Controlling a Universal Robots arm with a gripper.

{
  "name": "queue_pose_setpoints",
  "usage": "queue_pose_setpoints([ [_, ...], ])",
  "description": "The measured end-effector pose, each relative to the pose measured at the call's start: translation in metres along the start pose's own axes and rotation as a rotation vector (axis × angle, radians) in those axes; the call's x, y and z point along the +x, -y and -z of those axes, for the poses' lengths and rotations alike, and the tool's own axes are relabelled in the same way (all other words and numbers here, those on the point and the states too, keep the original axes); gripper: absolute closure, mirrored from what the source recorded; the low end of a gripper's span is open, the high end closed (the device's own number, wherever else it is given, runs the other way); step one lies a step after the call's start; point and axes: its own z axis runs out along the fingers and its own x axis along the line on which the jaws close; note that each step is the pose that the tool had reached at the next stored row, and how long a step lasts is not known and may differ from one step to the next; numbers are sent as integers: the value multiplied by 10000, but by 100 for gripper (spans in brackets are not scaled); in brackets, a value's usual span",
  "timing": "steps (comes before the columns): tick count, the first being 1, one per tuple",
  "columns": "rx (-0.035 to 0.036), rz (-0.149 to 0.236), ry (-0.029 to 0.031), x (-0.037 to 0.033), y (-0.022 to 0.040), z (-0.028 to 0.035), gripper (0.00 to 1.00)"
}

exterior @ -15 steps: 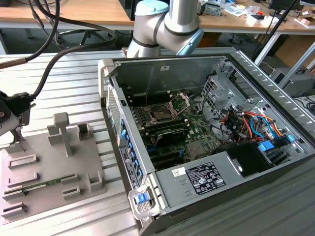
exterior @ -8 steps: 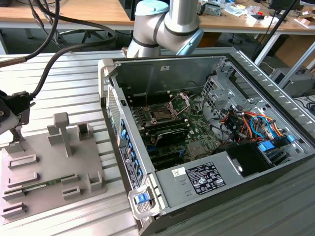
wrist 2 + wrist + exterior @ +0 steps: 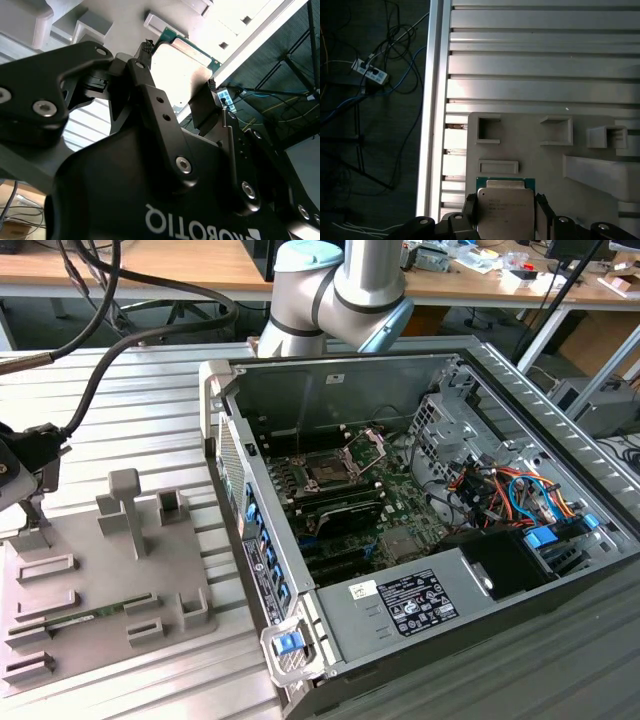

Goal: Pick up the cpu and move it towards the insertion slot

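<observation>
The cpu (image 3: pixel 505 212), a flat square chip with a silvery top and green rim, sits between my gripper's (image 3: pixel 504 204) two black fingers, just over the grey fixture plate (image 3: pixel 535 160). In the second wrist view the cpu (image 3: pixel 182 70) shows bright between the fingers (image 3: pixel 145 75), which press on its two opposite edges. In the exterior view my gripper (image 3: pixel 30 510) hangs at the far left over the fixture plate (image 3: pixel 100 580). The insertion slot (image 3: pixel 328 471) lies inside the open computer case, its silver frame (image 3: pixel 366 446) hinged up, well off to the exterior view's right of the gripper.
The fixture plate carries raised grey holders (image 3: pixel 127 508) and a green memory stick (image 3: pixel 90 615). The case wall (image 3: pixel 245 510) stands between plate and slot. Cable bundles (image 3: pixel 500 490) fill the case's right side. Thick hoses (image 3: pixel 110 350) trail from the arm. The ribbed metal table's edge (image 3: pixel 434 125) runs close by.
</observation>
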Motion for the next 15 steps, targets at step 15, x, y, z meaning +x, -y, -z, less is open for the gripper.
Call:
queue_pose_setpoints([
  [15,-40,0,2,0,-3,33,45],
])
